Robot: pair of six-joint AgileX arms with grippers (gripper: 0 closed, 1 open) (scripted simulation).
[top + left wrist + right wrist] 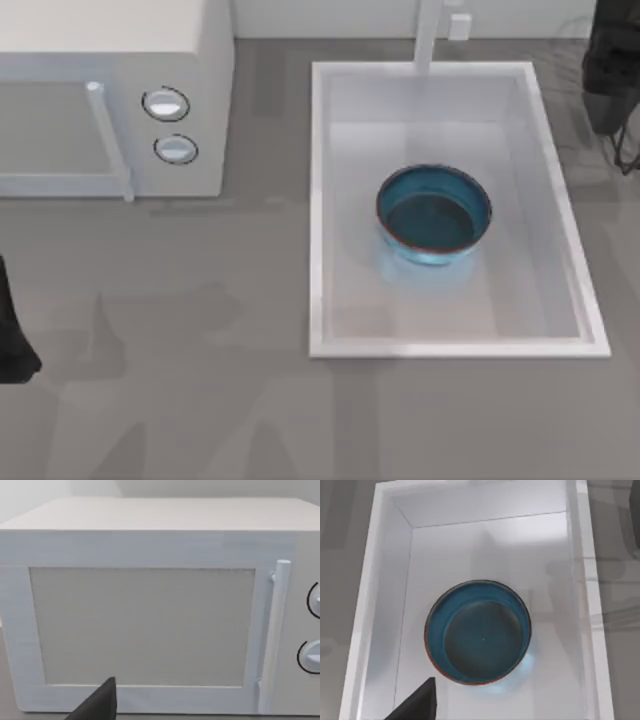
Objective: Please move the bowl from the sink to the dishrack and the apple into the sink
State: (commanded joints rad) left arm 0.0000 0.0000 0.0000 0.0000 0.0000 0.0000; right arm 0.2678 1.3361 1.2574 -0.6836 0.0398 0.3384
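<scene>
Dark and wedge-shaped, a finger tip (417, 702) pokes in at the lower left of the right wrist view, hanging above the sink (370, 605) and looking down on the bowl (477, 632). With one tip showing and nothing between the fingers, I cannot tell whether the right gripper is spread or closed. A like dark tip (97, 704) sits at the lower left of the left wrist view, facing the microwave (145, 625) door (handle and knobs to the frame's right); again I cannot tell the state of those fingers.

From the top view, the bowl (433, 214) rests upright on the sink floor, roughly central in the sink (318, 200), apart from every wall. The faucet (428, 35) rises at the upper rim. The microwave (115, 100) fills the upper left of the frame on the grey desk (200, 400). A black piece of the left arm (12, 340) shows at the left edge, and dark robot parts (612, 70) sit at the upper right corner.

As I judge it, nothing is done yet: the bowl is unlifted in the sink, so both moves remain. The bowl looks like the first job, given where the right wrist camera is aimed.
</scene>
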